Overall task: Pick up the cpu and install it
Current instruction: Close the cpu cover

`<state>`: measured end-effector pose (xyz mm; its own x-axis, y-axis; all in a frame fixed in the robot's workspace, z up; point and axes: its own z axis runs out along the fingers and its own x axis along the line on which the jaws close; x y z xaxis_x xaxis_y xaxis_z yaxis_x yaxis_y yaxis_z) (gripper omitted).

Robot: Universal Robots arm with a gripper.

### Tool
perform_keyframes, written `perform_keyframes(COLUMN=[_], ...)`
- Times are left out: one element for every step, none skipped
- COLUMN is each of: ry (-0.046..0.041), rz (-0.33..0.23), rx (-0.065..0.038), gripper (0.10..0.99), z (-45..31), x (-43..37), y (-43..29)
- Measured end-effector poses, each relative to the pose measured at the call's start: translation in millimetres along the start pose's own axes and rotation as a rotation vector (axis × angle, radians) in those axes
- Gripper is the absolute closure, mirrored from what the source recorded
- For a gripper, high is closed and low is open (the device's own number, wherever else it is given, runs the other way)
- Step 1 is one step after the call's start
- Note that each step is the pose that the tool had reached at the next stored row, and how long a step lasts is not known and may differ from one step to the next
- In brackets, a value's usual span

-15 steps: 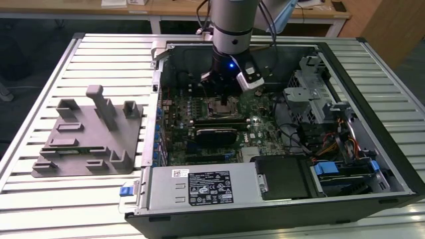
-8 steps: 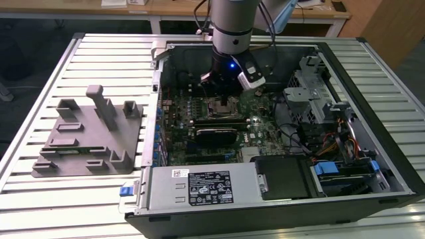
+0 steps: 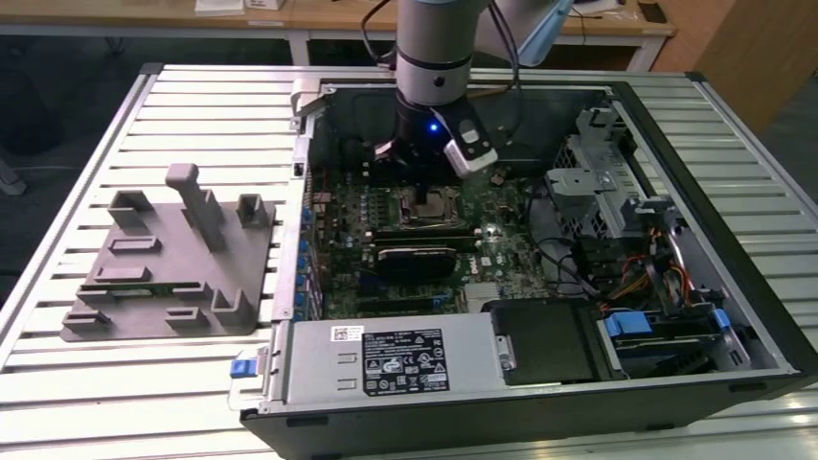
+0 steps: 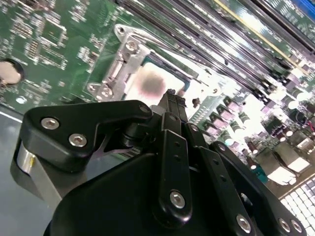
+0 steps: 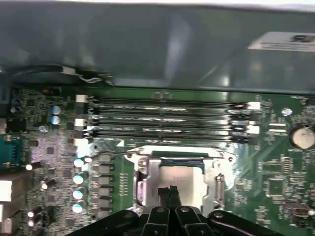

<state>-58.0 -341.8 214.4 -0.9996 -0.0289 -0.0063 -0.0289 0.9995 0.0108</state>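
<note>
Cpu look: the cpu [image 5: 186, 176] is seen as a flat square chip with a silver-grey metal top. In the second wrist view its top [image 4: 147, 81] is washed pale by glare, and a dull dark smudge is reflected near the middle.

Cpu place: it is laid flat inside the socket frame [image 5: 142, 183] on the motherboard [image 3: 511, 240], with the frame's silver metal closed in around its edges. It is not held by anything.

Socket frame: bright metal with screws at the corners is shown [image 4: 118, 64]. A thin wire lever [image 5: 110, 154] is seen along the side nearest the memory slots.

Gripper: the gripper [image 5: 170, 192] is held just above the near edge of the cpu. Its black fingers are drawn together with nothing seen between them [image 4: 172, 98]. Whether the tips touch the chip cannot be told. In the exterior view it is lowered into the case [image 3: 422, 196] over the socket.

Memory slots: four long dark slots [image 5: 167, 118] are set side by side just beyond the socket.

Case: an open computer case [image 3: 715, 383] is laid on its side on the slatted desk [image 3: 128, 402].

Tray: a grey fixture tray with upright posts [image 3: 167, 259] is placed on the desk at the exterior view's left, well apart from the gripper.
</note>
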Motion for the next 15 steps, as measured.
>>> perform_keyframes(ry=[-0.0001, 0.0, 0.0, 0.0, 0.0, 0.0001, 0.0002, 0.0001, 0.0, -0.0001, -0.0001, 0.0, 0.0001, 0.0001, 0.0001], rz=[0.0, 0.0, 0.0, 0.0, 0.0, 0.0, 0.0, 0.0, 0.0, 0.0, 0.0, 0.0, 0.0, 0.0, 0.0], rx=[0.0, 0.0, 0.0, 0.0, 0.0, 0.0, 0.0, 0.0, 0.0, 0.0, 0.0, 0.0, 0.0, 0.0, 0.0], gripper=[0.98, 0.98, 0.98, 0.98, 0.98, 0.98, 0.98, 0.98, 0.98, 0.98, 0.98, 0.98, 0.98, 0.98, 0.98], z=[1.0, 2.4, 4.1, 5.6, 6.5, 7.1, 7.7, 8.2, 8.9, 9.9, 10.9, 11.8, 12.6, 13.0, 13.4], x=[1.4, 2.1, 2.4, 3.0, 4.1, 5.8, 7.4, 9.1, 10.4, 11.4, 12.1, 12.7, 13.0, 13.1, 13.1], y=[0.0, 0.0, 0.0, 0.0, 0.0, 0.0, 0.0, 0.1, 0.2, 0.2, 0.2, 0.2, 0.2, 0.1, 0.1])
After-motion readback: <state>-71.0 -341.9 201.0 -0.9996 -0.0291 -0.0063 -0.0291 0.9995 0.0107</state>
